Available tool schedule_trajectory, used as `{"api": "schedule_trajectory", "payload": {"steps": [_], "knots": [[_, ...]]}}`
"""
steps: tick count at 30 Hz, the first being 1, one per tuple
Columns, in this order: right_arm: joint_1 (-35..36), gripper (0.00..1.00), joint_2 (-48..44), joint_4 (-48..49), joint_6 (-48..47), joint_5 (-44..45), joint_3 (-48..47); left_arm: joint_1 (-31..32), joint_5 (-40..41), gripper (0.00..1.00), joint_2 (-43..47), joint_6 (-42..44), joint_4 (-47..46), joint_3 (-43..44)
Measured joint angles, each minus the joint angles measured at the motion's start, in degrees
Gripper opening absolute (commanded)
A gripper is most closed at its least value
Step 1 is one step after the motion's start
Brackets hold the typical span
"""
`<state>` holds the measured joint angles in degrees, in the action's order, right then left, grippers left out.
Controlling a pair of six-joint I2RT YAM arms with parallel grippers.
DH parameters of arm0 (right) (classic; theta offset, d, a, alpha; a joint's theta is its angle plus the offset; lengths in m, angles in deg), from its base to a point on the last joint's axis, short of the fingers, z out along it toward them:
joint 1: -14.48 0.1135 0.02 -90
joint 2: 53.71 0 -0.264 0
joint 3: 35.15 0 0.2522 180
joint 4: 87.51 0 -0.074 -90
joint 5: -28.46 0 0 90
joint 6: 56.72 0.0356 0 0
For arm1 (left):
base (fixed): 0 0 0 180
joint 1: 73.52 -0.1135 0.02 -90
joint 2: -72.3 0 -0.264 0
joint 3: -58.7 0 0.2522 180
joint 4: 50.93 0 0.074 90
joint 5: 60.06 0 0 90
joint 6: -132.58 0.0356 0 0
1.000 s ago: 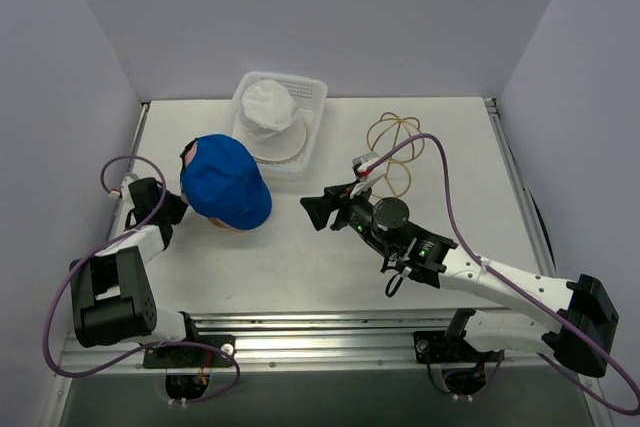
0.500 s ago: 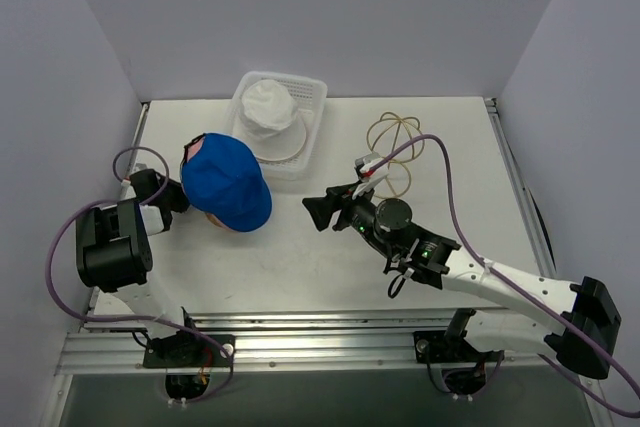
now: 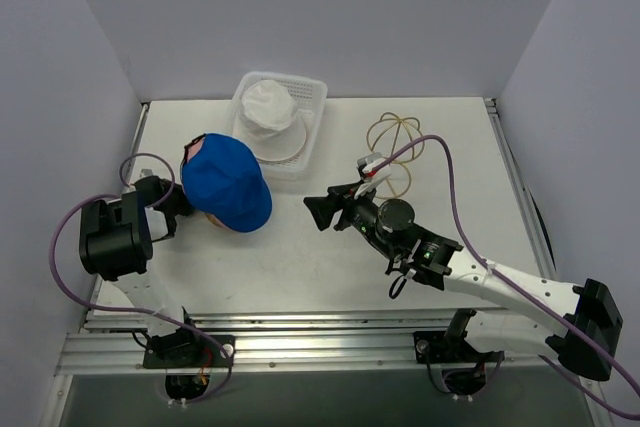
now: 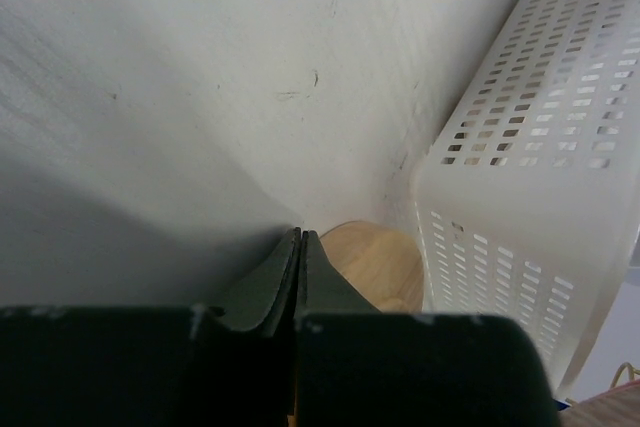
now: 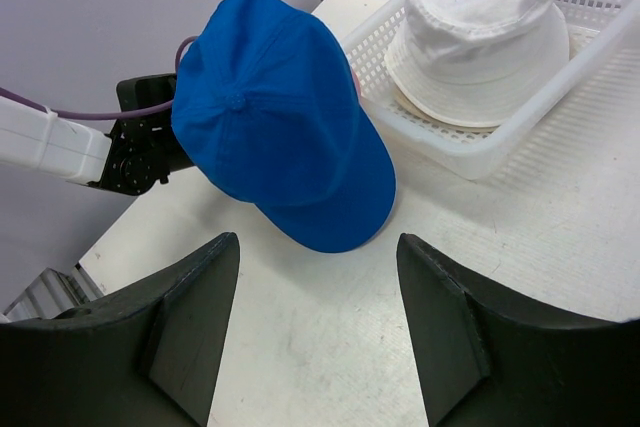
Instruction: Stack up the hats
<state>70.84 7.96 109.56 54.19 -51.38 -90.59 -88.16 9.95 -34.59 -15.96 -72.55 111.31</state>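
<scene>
A royal blue cap (image 3: 227, 182) (image 5: 280, 137) lies left of centre on top of a pink stand, of which only an edge (image 3: 194, 153) shows. An off-white floppy hat (image 3: 268, 110) (image 5: 480, 32) sits in the white mesh basket (image 3: 309, 137) (image 5: 470, 152). My left gripper (image 3: 176, 201) (image 4: 298, 239) is shut with nothing in it, low at the blue cap's left side. My right gripper (image 3: 320, 210) (image 5: 315, 332) stands open right of the blue cap, facing it, apart from it.
A gold wire dome frame (image 3: 396, 142) lies at the back right, by the right arm's purple cable. In the left wrist view a tan rounded thing (image 4: 375, 265) sits just past the fingertips beside the basket wall (image 4: 540, 177). The side walls stand close to the table.
The left arm's elbow has swung up toward the table while its gripper stayed by the cap and fully closed. The blue cap and the right arm have hardly moved.
</scene>
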Motion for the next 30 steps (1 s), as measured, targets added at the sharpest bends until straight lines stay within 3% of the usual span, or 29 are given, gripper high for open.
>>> {"api": "schedule_trajectory", "payload": {"steps": [6,12,22,30], "knots": [[0.00,0.60,-0.02,-0.02,0.02,0.00,0.00,1.68,1.57,0.02,0.44,0.31,3.10,1.20],[0.00,0.60,-0.39,-0.26,0.02,0.00,0.00,3.67,3.63,0.02,4.59,0.11,4.42,-2.84],[0.00,0.60,-0.50,-1.27,0.07,0.17,0.00,11.30,9.81,0.02,9.75,-2.38,4.44,-8.02],[-0.02,0.60,0.46,-1.46,0.09,0.55,0.00,15.28,19.98,0.02,23.69,-2.03,14.10,-12.79]]}}
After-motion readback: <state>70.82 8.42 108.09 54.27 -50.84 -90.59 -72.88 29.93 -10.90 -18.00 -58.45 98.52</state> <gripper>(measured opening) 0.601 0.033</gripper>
